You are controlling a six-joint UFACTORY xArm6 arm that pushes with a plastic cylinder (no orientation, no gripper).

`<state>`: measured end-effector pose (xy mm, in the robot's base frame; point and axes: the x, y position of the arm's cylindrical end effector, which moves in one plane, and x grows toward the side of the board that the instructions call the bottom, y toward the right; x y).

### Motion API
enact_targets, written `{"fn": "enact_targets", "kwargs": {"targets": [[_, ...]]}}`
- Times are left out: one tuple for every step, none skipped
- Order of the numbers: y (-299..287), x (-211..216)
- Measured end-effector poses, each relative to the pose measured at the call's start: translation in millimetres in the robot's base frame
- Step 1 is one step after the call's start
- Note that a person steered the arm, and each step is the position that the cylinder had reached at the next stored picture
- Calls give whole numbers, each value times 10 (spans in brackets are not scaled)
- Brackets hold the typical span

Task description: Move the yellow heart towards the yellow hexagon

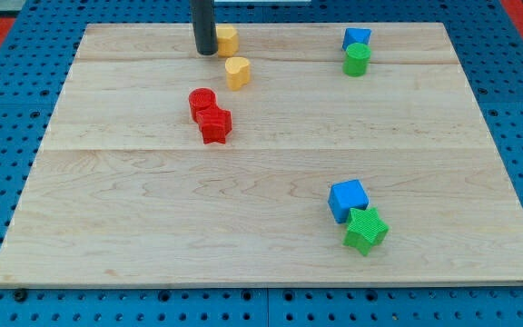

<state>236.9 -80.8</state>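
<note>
Yellow heart (pixel 237 72) sits upper centre-left of frame on the wooden board (pixel 152 218), small, glossy, lobes facing down-right, free of other blocks. Yellow hexagon (pixel 228 39) is just above it, near the board's top edge, a small gap between the two. My tip (pixel 206 52) is down on the board at the hexagon's left side, touching or almost touching; a plain rod, holds nothing. Red cylinder (pixel 202 103) and red star (pixel 214 124) lie below-left of the heart, touching each other.
</note>
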Motion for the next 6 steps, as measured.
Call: {"fn": "enact_targets", "kwargs": {"targets": [[277, 116], [1166, 340], [1170, 828], [831, 1133], [388, 771], [287, 424]]}}
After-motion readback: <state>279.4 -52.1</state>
